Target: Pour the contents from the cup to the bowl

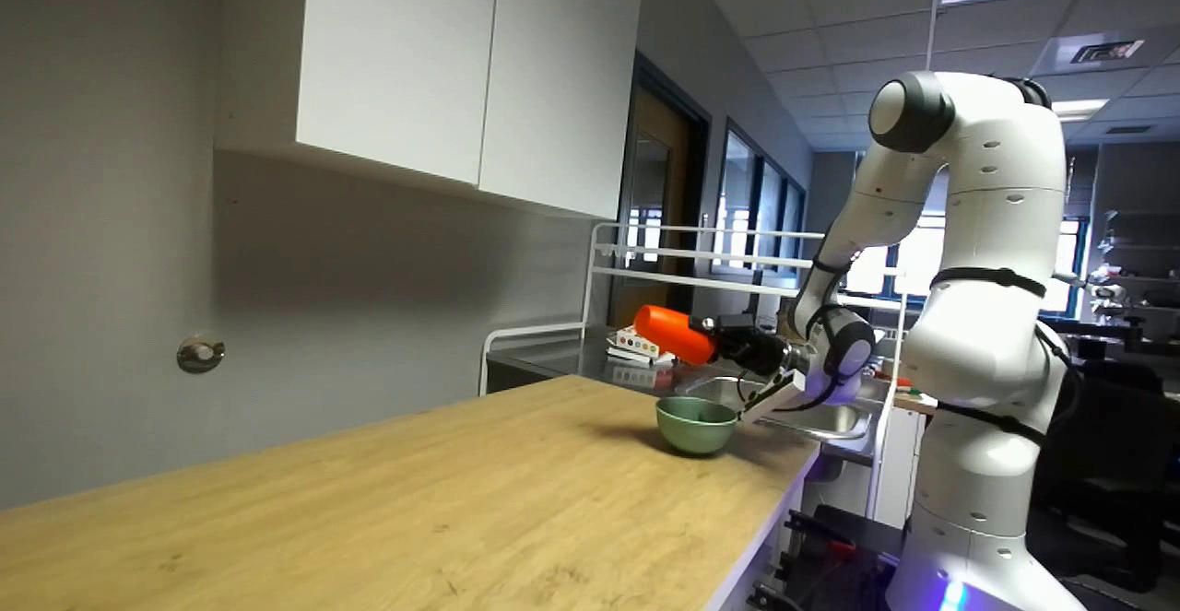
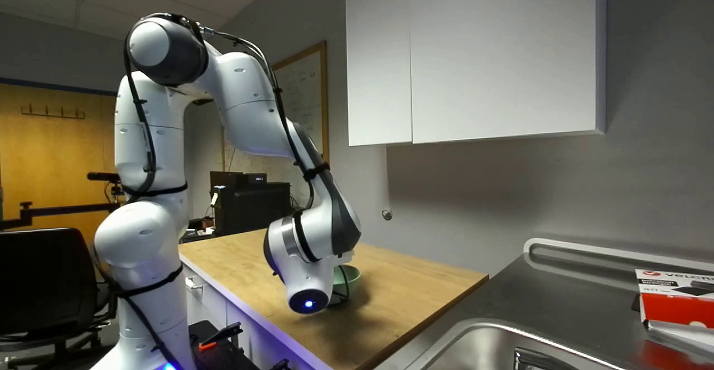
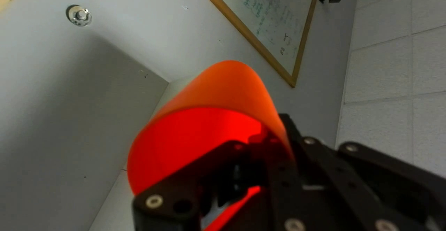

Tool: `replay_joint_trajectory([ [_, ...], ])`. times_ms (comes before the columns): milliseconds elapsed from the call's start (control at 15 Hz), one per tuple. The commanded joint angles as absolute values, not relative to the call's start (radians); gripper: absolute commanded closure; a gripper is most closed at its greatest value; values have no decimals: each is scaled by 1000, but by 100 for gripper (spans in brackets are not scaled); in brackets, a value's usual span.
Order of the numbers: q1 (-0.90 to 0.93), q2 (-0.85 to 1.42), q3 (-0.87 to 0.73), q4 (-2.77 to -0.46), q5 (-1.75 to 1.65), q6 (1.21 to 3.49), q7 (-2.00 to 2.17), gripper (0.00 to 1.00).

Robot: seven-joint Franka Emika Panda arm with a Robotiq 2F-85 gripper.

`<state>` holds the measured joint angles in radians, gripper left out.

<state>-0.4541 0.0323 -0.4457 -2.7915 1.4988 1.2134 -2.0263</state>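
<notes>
Cup [image 1: 674, 333] tilts past level, mouth to the right, above the bowl [image 1: 697, 433], far right on the counter [image 1: 442, 487] — gripper [image 1: 712, 328] clamped on the cup's wall. Pouring seems well along, though contents don't show — righting the cup likely remains.

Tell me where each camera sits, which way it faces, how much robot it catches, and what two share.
In an exterior view: by the wooden counter, facing along it to the bowl; arm shows, gripper holding the cup.
In an exterior view: by the sink, facing past it to counter and whiteboard; arm shows, gripper hidden.
Wrist view: behind the gripper, facing past it and cup to wall and ceiling; just gripper, no arm.
Both exterior views share arm, bowl and cupboard.
</notes>
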Motion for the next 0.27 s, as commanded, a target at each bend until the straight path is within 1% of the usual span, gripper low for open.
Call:
replay_joint_trajectory([
  [0, -454, 26, -453, -2790, 1478, 1199, -2041, 99],
  [200, -453, 20, -452, -2788, 1473, 1216, -2039, 99],
])
